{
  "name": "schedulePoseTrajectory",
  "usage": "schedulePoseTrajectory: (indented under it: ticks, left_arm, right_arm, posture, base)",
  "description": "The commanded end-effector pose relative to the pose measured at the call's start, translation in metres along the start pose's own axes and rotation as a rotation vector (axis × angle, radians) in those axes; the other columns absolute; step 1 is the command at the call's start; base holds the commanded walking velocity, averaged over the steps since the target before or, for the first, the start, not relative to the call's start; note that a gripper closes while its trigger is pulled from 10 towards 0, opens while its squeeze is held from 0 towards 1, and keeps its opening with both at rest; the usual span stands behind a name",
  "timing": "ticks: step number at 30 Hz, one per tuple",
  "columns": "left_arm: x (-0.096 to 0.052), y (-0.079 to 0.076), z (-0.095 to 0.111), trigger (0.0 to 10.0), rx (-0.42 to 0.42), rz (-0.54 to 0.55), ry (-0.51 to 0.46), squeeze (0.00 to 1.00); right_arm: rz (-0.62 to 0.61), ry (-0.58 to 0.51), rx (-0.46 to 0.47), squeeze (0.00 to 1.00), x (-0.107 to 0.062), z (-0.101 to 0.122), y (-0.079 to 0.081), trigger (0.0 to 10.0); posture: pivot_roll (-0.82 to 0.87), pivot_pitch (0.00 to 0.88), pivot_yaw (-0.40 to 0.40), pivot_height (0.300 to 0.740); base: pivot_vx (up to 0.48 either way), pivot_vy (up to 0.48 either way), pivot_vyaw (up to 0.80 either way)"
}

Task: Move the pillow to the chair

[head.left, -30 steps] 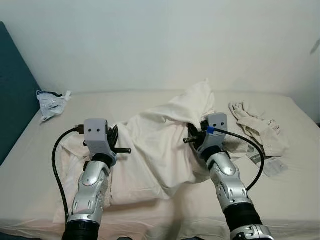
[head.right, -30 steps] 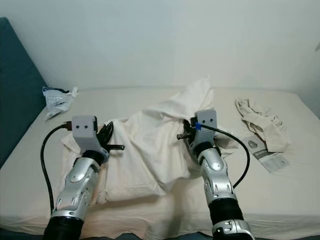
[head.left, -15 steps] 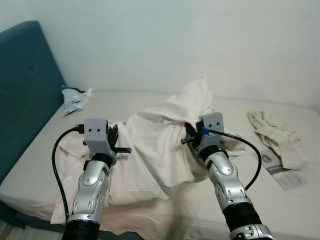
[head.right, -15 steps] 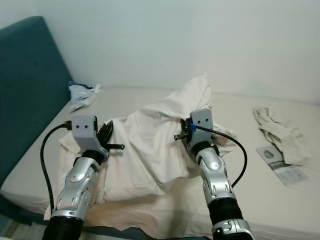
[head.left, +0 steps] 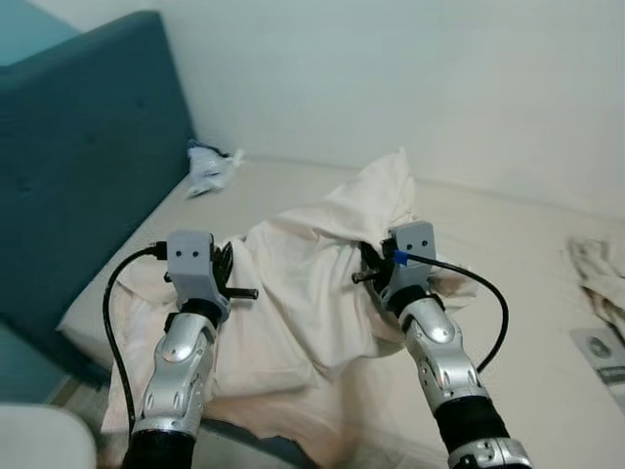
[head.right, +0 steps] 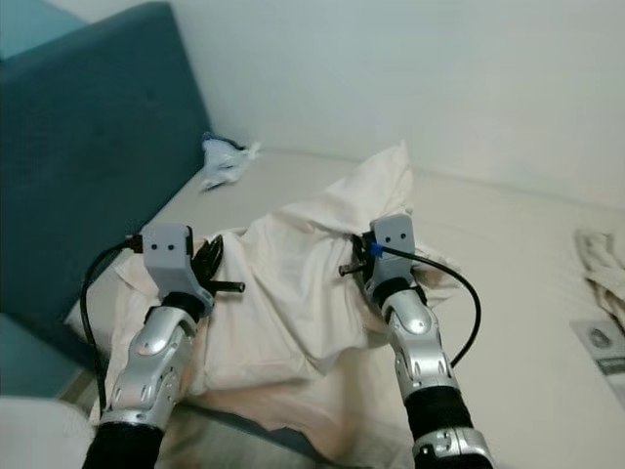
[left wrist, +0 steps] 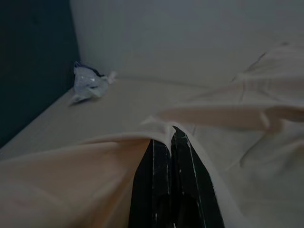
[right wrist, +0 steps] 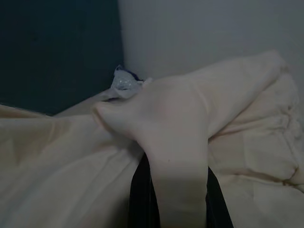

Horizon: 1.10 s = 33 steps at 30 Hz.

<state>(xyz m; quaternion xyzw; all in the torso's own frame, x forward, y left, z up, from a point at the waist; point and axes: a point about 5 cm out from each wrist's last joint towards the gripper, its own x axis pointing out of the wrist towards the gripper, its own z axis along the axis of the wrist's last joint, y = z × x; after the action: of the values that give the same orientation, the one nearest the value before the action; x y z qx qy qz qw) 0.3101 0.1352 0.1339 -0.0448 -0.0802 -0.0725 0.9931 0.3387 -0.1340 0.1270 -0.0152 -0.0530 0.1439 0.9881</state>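
Beige bed (head.left: pixel 508 244) beside teal headboard (head.left: pixel 88 147) | cream pillow (head.left: pixel 312 283) hangs over bed's near edge | left gripper (left wrist: pixel 168 137) clenched on pillow's cloth | right gripper (head.left: pixel 369 266) grasping pillow's fold | crumpled bag (head.left: pixel 208 166) at far corner

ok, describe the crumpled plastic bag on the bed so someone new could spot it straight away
Start at the tall teal upholstered headboard on the robot's left, and follow the beige mattress back to where it meets the white wall. The small crumpled clear plastic bag lies there. It is shiny, bluish-white with dark patches, apart from the big cream pillow held by both grippers.
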Motion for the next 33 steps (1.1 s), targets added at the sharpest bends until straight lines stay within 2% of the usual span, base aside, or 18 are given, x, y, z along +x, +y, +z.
schedulePoseTrajectory:
  ticks: [1,33]
  left_arm:
    - [0.0014,-0.0017,0.0132,10.0,0.019,-0.023,-0.059,0.00]
    - [0.0049,-0.0049,0.0107,10.0,0.029,-0.052,-0.020,0.00]
  right_arm:
    - [0.051,-0.043,0.005,0.00,0.0041,0.0068,0.0116,10.0]
    - [0.042,-0.037,0.029,0.00,0.0035,0.0040,0.0087,10.0]
  posture:
    - [0.04,0.055,-0.005,0.740]
    - [0.04,0.052,0.006,0.740]
  base:
    - [0.000,0.000,0.80]
    - [0.000,0.000,0.80]
